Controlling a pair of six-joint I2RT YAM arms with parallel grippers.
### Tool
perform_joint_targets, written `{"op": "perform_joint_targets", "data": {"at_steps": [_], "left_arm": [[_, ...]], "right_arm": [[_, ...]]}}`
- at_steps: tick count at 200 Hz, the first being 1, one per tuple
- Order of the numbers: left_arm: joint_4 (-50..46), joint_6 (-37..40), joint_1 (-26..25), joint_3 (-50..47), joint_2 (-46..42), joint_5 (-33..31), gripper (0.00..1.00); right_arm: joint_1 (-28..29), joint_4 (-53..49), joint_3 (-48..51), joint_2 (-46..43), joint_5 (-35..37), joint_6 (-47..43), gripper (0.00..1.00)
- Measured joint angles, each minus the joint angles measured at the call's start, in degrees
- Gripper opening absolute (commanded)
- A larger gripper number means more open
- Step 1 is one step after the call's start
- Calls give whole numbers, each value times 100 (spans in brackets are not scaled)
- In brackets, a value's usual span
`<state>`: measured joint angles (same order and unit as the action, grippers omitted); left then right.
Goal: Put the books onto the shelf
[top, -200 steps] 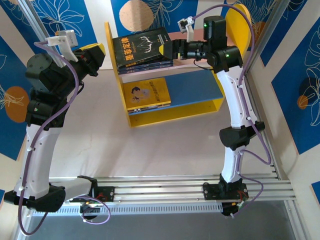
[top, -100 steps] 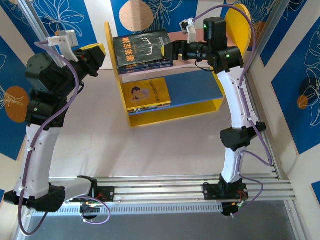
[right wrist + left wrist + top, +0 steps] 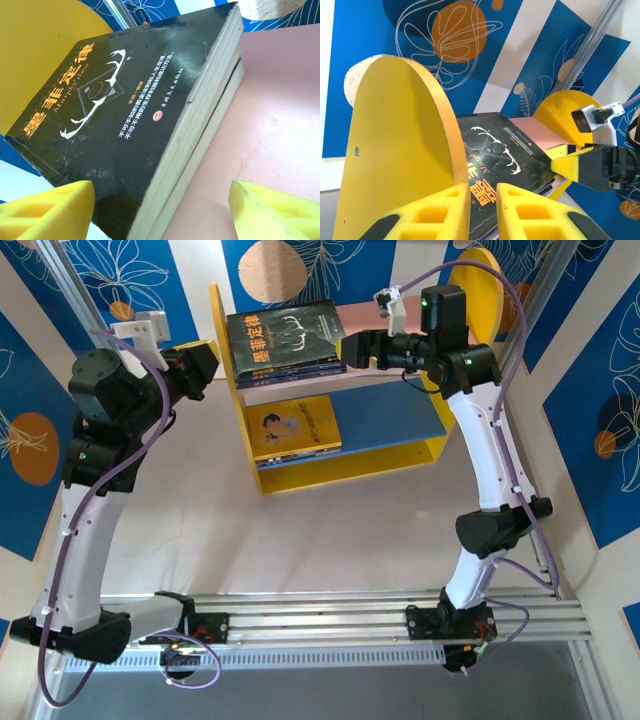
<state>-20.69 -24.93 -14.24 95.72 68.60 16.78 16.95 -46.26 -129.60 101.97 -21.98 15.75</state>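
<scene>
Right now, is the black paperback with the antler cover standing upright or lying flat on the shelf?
Lying flat: the black antler paperback faces cover-up, topping a stack on the pink upper board.

A robot lab cell: aluminium rails, blue flower-patterned wall panels.

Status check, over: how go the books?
Left fingers slightly open by shelf's yellow side. Right fingers open by black book stack, pink board. Yellow book on blue board.

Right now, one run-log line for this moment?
books: antler book atop stack, pink upper board; yellow book, blue lower board | left gripper: slightly open, by rounded side | right gripper: open, facing stack
</scene>
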Motion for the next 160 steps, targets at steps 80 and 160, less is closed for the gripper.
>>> {"op": "perform_joint_targets", "data": {"at_steps": [80, 160], "left_arm": [[7, 0, -2, -50, 210, 275, 22], [13, 0, -2, -66, 236, 365, 22]], "right_arm": [[-48, 343, 192, -166, -337, 140, 63], [48, 387, 442, -269, -424, 149, 59]]}}
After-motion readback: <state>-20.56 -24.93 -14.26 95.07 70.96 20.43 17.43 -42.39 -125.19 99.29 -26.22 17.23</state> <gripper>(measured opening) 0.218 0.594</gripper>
